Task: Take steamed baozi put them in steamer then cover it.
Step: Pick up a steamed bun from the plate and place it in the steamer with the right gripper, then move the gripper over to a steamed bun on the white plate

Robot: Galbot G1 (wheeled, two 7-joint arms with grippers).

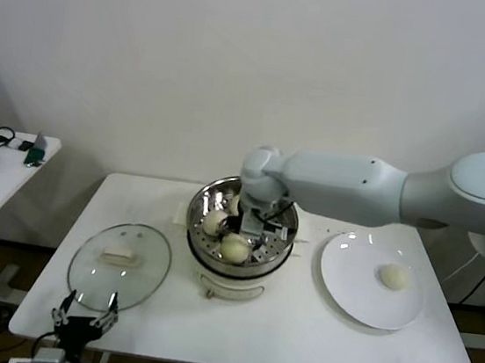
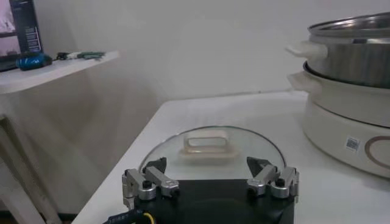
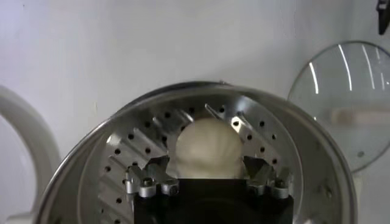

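1. 3 buns lie in the steamer; the one just placed rests on the perforated floor, directly between the right gripper's spread jaws. In the wrist view the jaws stand apart at either side of the bun and do not appear to clamp it, though contact cannot be ruled out.
2. 1 bun left, on the white plate, to the robot's right of the steamer. The right arm is clearly the nearer; the left would have to cross the pot.
3. Relation that counts, as a judgement: from inside the basket the last bun lies off to the right and slightly nearer the robot, so the gripper must lift clear of the steamer rim before it travels sideways.
4. The bun is round, no long axis; any approach angle from above should serve.
5. Lid lies flat on the table left of the steamer, handle up.
6. Left gripper parked at the table's front edge just beside the lid's near rim, jaws wide apart, empty.
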